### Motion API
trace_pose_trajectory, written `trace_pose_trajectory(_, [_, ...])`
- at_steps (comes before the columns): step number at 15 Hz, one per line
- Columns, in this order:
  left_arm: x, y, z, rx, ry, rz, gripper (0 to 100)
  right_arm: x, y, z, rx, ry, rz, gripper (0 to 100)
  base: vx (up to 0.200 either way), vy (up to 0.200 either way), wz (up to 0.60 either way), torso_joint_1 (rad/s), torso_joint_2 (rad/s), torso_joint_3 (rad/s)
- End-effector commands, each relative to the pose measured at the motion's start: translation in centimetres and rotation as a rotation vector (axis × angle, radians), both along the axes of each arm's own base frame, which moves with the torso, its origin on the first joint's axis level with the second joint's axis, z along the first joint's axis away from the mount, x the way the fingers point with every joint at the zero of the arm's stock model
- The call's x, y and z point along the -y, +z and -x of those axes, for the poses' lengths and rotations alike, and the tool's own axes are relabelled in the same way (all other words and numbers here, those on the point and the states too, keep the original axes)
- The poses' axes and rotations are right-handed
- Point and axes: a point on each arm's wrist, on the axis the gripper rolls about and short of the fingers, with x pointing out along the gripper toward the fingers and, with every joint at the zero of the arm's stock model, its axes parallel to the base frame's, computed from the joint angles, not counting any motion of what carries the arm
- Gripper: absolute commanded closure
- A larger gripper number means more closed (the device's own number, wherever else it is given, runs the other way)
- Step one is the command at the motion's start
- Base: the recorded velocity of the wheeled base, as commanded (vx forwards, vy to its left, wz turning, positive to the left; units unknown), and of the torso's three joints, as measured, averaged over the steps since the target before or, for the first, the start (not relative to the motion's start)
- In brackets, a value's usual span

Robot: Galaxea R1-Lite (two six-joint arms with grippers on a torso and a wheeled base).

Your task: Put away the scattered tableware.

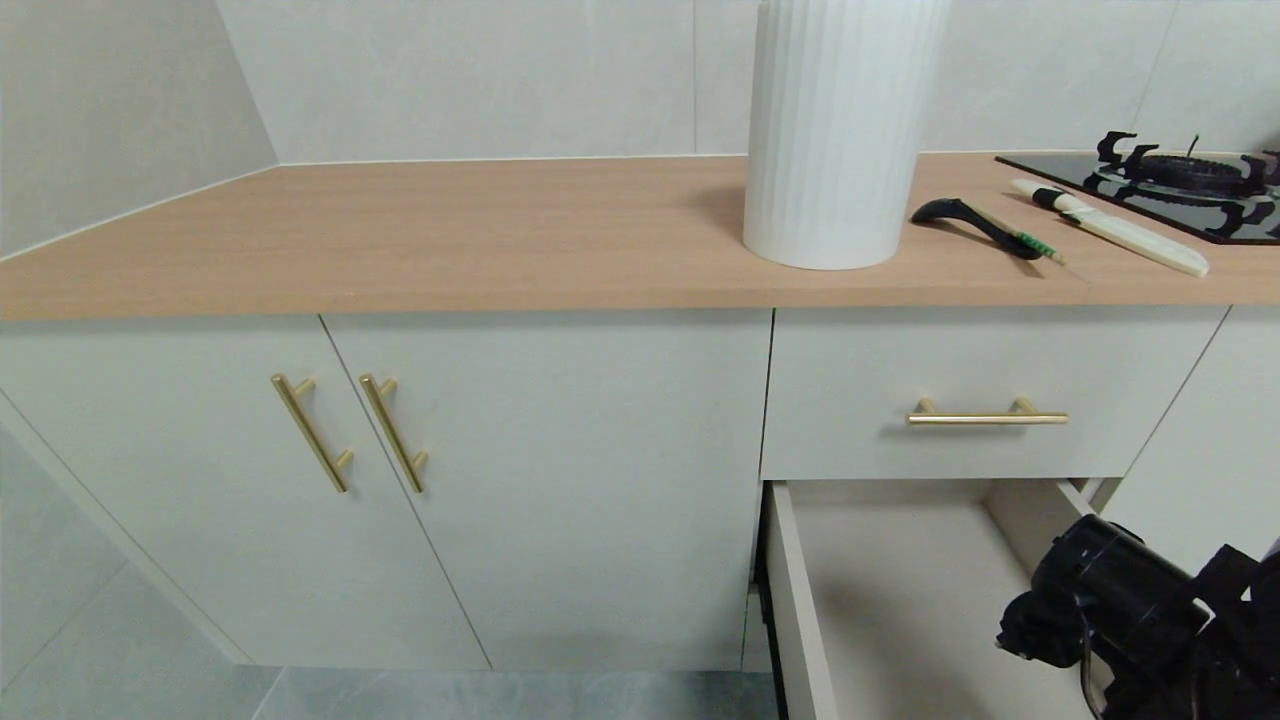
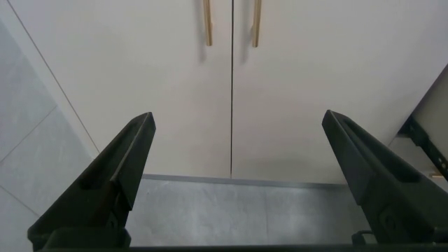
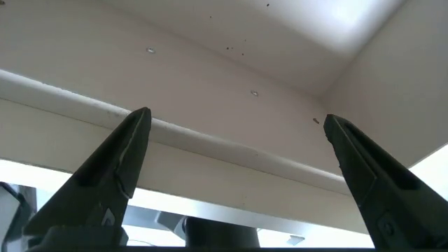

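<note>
A black spoon and a long white knife lie on the wooden countertop at the right, between a white container and the hob. A thin green-banded piece rests by the spoon's end. Below them the lower drawer stands pulled out, its inside bare. My right arm is low at the drawer's right side. The right gripper is open over the drawer's pale inner panel, holding nothing. My left gripper is open, facing the cabinet doors low near the floor.
A tall white ribbed container stands on the counter left of the spoon. A black gas hob sits at the far right. The upper drawer is closed. Two cabinet doors with gold handles are closed on the left.
</note>
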Motion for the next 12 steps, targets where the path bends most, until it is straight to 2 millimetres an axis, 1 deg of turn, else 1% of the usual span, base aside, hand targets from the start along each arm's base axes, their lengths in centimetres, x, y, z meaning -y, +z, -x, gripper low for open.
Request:
trace_pose_trajectory(1, [0.0, 0.0, 0.0, 0.000, 0.001, 0.001, 0, -0.2, 0.8, -0.4, 0.048, -0.010, -0.016, 0, 0.000, 0.000, 0.00, 0.000, 0.00, 0.000])
trace_pose_trajectory(3, [0.0, 0.0, 0.0, 0.000, 0.002, 0.001, 0, 0.1, 4.0, 0.0, 0.202, -0.085, -0.109, 0, 0.000, 0.000, 0.00, 0.000, 0.00, 0.000])
trace_pose_trajectory(4, [0.0, 0.0, 0.0, 0.000, 0.001, 0.001, 0, 0.5, 5.9, 0.8, 0.287, -0.119, -0.173, 0, 0.000, 0.000, 0.00, 0.000, 0.00, 0.000])
trace_pose_trajectory(5, [0.0, 0.0, 0.0, 0.000, 0.002, 0.001, 0, 0.9, 7.1, 1.4, 0.345, -0.123, -0.211, 0, 0.000, 0.000, 0.00, 0.000, 0.00, 0.000])
trace_pose_trajectory(6, [0.0, 0.0, 0.0, 0.000, 0.001, 0.001, 0, 1.3, 8.4, 2.2, 0.441, -0.123, -0.269, 0, 0.000, 0.000, 0.00, 0.000, 0.00, 0.000])
trace_pose_trajectory(7, [0.0, 0.0, 0.0, 0.000, 0.001, 0.001, 0, 1.7, 9.3, 2.8, 0.507, -0.122, -0.308, 0, 0.000, 0.000, 0.00, 0.000, 0.00, 0.000])
trace_pose_trajectory(9, [0.0, 0.0, 0.0, -0.001, 0.002, -0.001, 0, 2.1, 10.3, 3.5, 0.575, -0.122, -0.350, 0, 0.000, 0.000, 0.00, 0.000, 0.00, 0.000])
trace_pose_trajectory(12, [0.0, 0.0, 0.0, 0.000, 0.001, 0.001, 0, 2.2, 10.6, 3.6, 0.598, -0.121, -0.362, 0, 0.000, 0.000, 0.00, 0.000, 0.00, 0.000])
